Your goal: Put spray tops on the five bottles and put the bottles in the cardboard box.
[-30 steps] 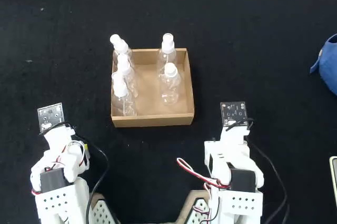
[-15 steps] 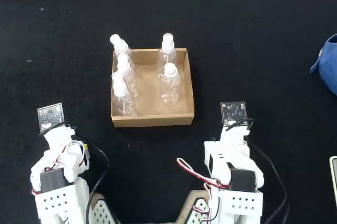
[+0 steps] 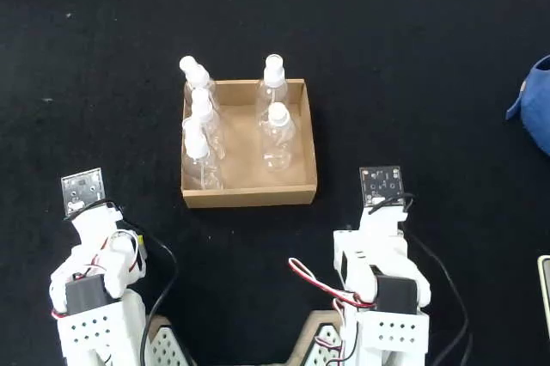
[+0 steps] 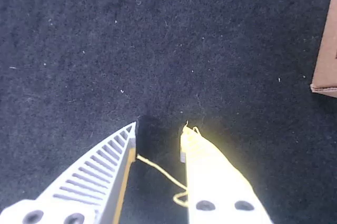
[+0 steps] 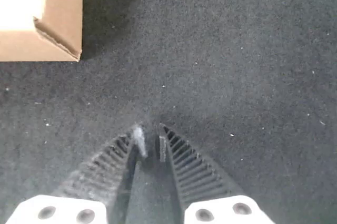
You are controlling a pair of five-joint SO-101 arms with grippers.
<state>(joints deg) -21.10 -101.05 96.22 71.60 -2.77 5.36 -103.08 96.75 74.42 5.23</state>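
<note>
- Cardboard box [image 3: 249,197]: I am reading it as sitting mid-bench, open side up, ahead of both arms and between their lines of reach.
- Five bottles [image 3: 277,138]: I am counting all five inside the box, three along its left side and two along its right. They are standing with their long axes upright or nearly so, the far-left one leaning slightly.
- Spray tops [image 3: 273,64]: I am seeing a white top on every bottle.
- Left claw [image 4: 159,129]: it is hanging low over bare bench [image 3: 430,82], jaws parted a little and gripping nothing, with a box corner [image 4: 326,66] off to one side.
- Right claw [image 5: 150,134]: it is hovering over bare bench with its tips drawn nearly together, a thin slot between them, and holding nothing. The box's near corner [image 5: 58,34] lies ahead and to one side.
- Bearing: I am judging the right arm [image 3: 382,254] slightly nearer the box than the left arm [image 3: 94,271].
- Status: I am judging the task as looking complete, with no bottle outside the box.
</note>
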